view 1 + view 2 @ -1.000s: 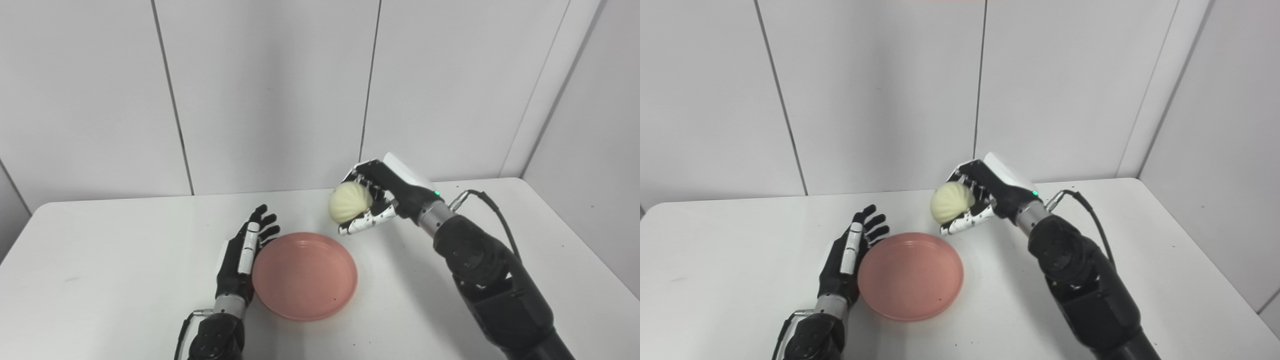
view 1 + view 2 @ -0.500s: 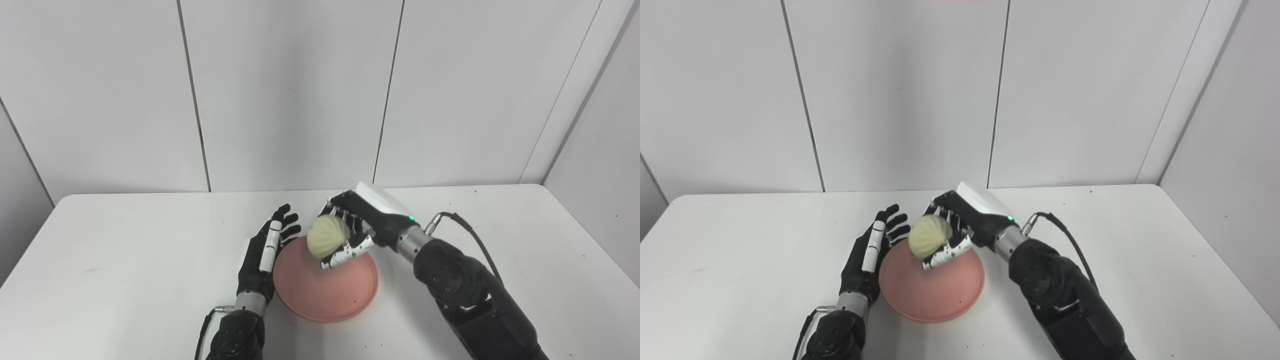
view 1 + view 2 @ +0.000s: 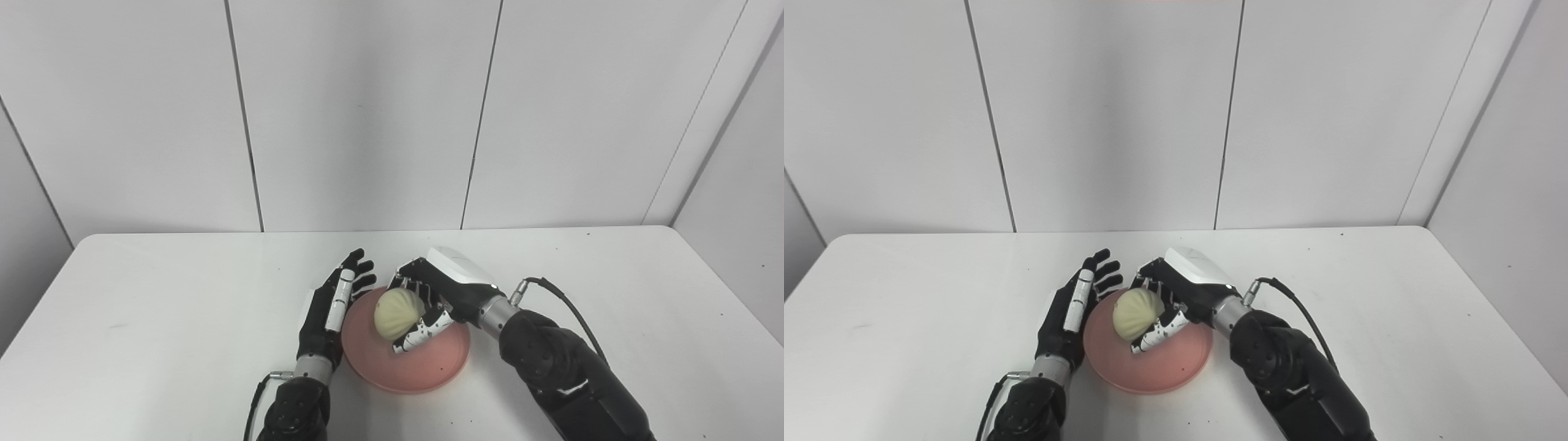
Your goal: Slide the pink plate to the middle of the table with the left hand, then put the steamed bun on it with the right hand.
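Note:
The pink plate (image 3: 422,370) lies near the middle of the white table (image 3: 153,306). My right hand (image 3: 438,297) is shut on the pale steamed bun (image 3: 398,313) and holds it low over the plate's far half. I cannot tell whether the bun touches the plate. My left hand (image 3: 331,306) is open, its fingers stretched flat against the plate's left rim. In the right eye view the bun (image 3: 1135,313) sits between the fingers and thumb of the right hand (image 3: 1176,294), above the plate (image 3: 1164,370).
White wall panels rise behind the table's far edge (image 3: 392,231). A black cable (image 3: 563,303) loops off my right wrist. Bare tabletop spreads to the left and right of the plate.
The camera has shifted. My right hand has carried the bun left and down from beyond the plate to low over it. The left hand has stayed at the plate's left rim.

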